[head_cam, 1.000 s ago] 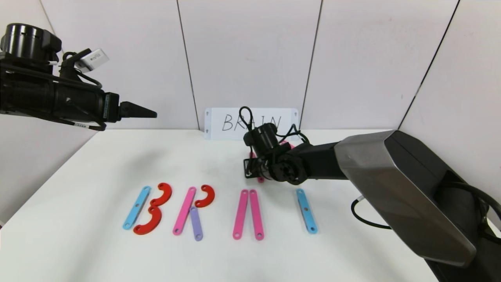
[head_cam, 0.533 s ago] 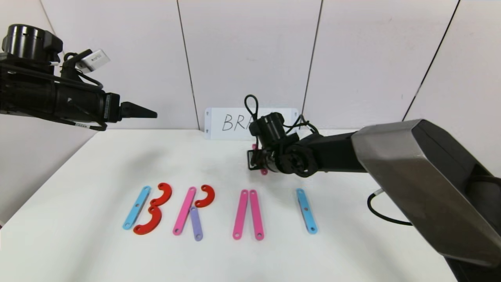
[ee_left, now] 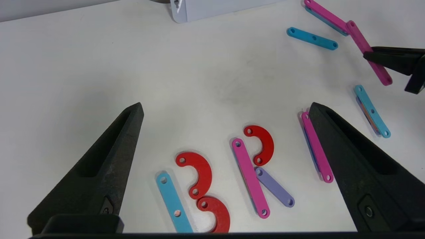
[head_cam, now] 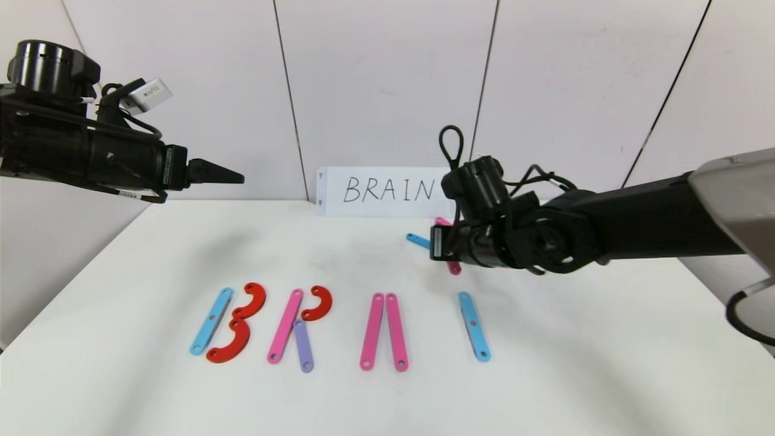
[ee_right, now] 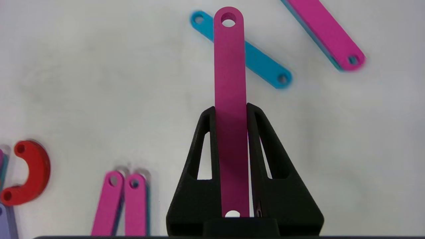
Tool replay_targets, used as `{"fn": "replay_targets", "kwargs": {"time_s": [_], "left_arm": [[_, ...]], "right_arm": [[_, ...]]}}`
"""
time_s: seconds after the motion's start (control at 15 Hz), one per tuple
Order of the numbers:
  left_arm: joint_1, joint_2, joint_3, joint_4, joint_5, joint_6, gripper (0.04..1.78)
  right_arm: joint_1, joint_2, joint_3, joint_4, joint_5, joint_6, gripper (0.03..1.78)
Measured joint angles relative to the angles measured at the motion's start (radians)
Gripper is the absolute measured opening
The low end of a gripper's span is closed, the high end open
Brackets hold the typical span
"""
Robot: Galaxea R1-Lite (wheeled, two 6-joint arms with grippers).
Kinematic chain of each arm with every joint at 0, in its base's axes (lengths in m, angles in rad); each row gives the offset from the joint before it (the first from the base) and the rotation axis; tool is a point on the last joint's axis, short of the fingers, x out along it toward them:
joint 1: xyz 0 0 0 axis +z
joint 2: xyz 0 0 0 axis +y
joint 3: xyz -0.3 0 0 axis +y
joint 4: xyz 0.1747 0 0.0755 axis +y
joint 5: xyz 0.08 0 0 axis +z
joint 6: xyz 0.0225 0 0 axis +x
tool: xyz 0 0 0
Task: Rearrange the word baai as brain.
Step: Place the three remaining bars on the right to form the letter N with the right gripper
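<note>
On the white table lie a B of a blue bar and two red curves, an R of a pink bar, a red curve and a purple bar, two pink bars side by side, and a blue bar. My right gripper is shut on another pink bar, held above the table behind the blue bar; its end shows in the head view. My left gripper is open and empty, raised at the far left.
A loose blue bar and a pink bar stacked on a blue one lie at the back near the white BRAIN card. Bare table lies to the right of the lone blue bar.
My right arm has swung to the right with the pink bar in its gripper, uncovering the card and the loose blue bar. The left arm has not moved.
</note>
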Motion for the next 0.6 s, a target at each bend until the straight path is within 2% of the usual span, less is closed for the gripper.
{"fn": "replay_targets", "kwargs": {"time_s": [0.2, 0.33, 0.6], "left_arm": [[-0.001, 0.000, 0.000, 0.001, 0.000, 0.002, 1.74], [-0.002, 0.000, 0.001, 0.001, 0.000, 0.002, 1.74], [-0.003, 0.000, 0.003, 0.001, -0.002, 0.002, 1.74]], "right_arm": [[-0.017, -0.111, 0.180, -0.005, -0.005, 0.053, 0.27], [-0.021, -0.165, 0.277, -0.006, -0.024, 0.090, 0.27], [-0.043, -0.214, 0.415, -0.048, -0.039, 0.117, 0.27]]}}
